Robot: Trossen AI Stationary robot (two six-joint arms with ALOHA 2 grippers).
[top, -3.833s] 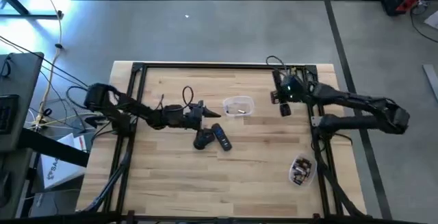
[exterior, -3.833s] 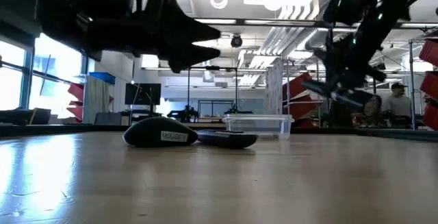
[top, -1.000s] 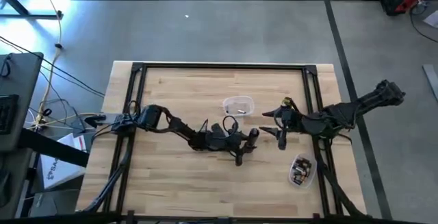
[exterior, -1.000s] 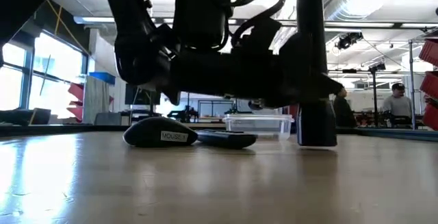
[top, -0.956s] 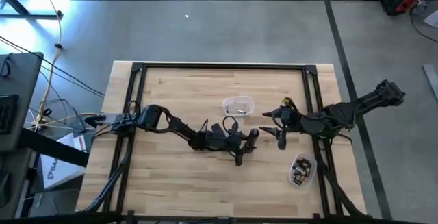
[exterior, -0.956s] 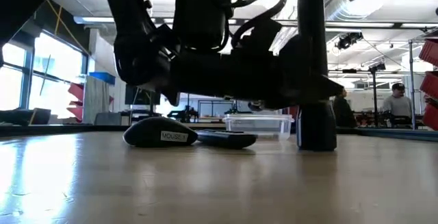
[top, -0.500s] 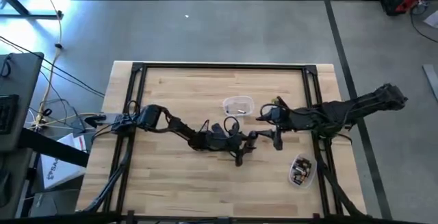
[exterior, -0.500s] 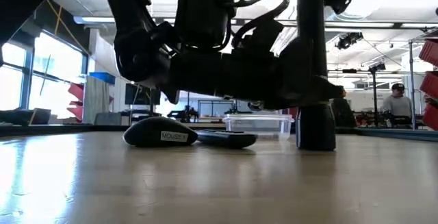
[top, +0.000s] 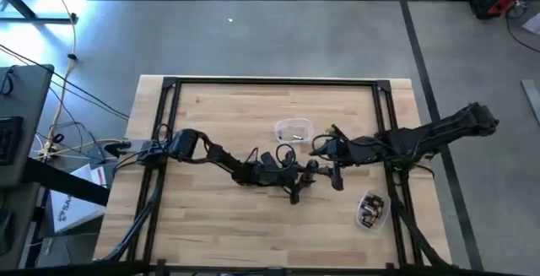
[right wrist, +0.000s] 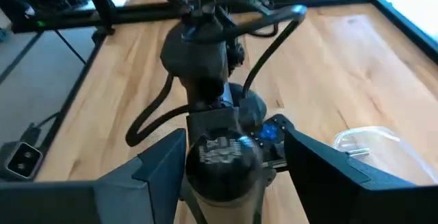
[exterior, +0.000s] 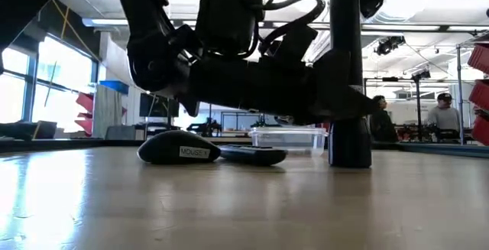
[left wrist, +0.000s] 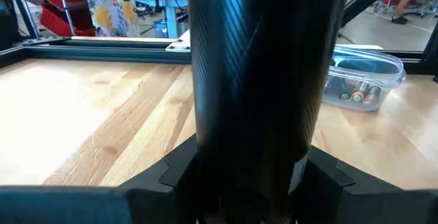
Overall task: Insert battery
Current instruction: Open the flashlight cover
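- Left gripper (top: 301,177) grips an upright dark cylinder (exterior: 349,139) standing on the tabletop (top: 211,225).
- Right gripper (top: 325,165) meets it; fingers' state unclear.
- Battery insertion looks unfinished.

The left arm is reaching low across the counter toward the middle, its hand (top: 302,177) lying nearly level and pointing at the right hand. The right arm is stretching in from the other side, its hand (top: 327,168) just beside the left one, fingers spread to either side of the top of an upright dark cylinder.
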